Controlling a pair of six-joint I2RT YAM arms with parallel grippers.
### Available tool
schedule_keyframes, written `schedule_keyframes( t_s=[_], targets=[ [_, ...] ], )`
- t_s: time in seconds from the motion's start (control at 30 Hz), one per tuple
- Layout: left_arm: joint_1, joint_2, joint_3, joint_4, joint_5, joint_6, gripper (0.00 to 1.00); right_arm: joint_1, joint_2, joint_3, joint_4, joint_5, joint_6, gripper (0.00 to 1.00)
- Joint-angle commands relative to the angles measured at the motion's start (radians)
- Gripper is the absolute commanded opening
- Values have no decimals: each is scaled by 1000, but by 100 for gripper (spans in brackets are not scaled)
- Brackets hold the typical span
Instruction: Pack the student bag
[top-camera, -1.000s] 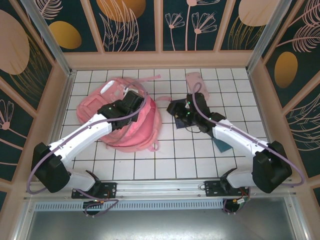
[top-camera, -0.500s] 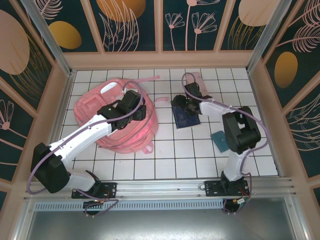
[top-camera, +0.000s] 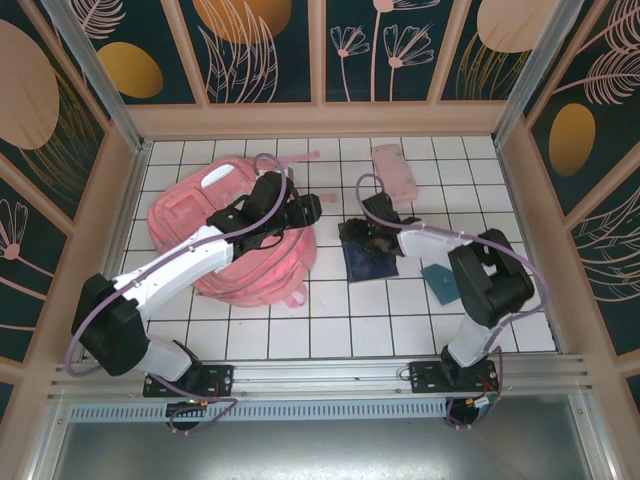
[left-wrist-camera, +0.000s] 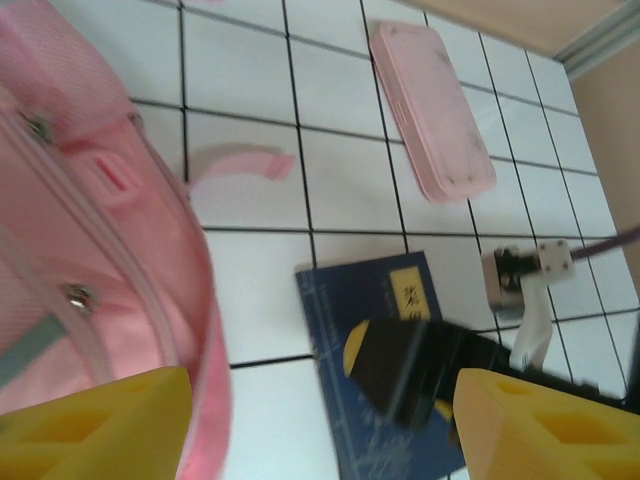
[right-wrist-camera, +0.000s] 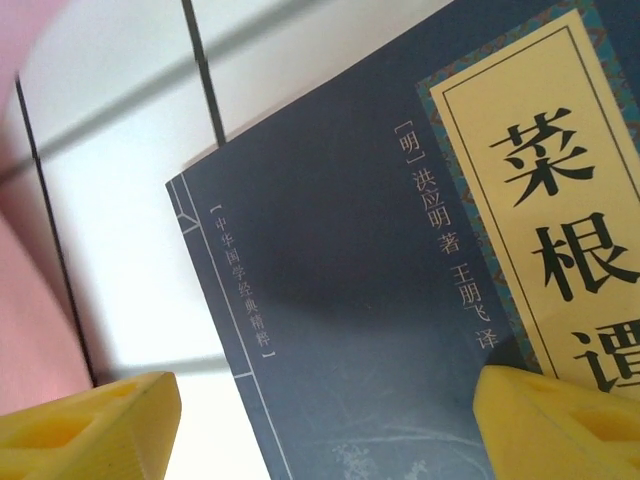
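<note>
Left gripper has its yellow fingers spread wide with nothing in them, hanging right at the backpack's right edge. Right gripper is wide too, just above a dark blue book. The backpack's a big soft pink thing lying flat on the left of the white tiled table, zips showing, a strap poking out toward the book.

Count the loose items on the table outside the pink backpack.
3. A dark blue book lies right of the backpack; a pink pencil pouch lies near the far edge; a teal flat item lies right of the book. Others may be hidden from view.
</note>
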Motion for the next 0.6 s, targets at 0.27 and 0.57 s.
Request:
schedule_keyframes(
  t_s=[0.27, 0.57],
  targets=[
    [-119, 184, 99, 40, 63, -142, 63, -131, -266, -64, -195, 49, -125, 77],
    [-176, 348, 74, 70, 72, -231, 48, -167, -184, -100, -211, -30, -285, 66]
  ],
)
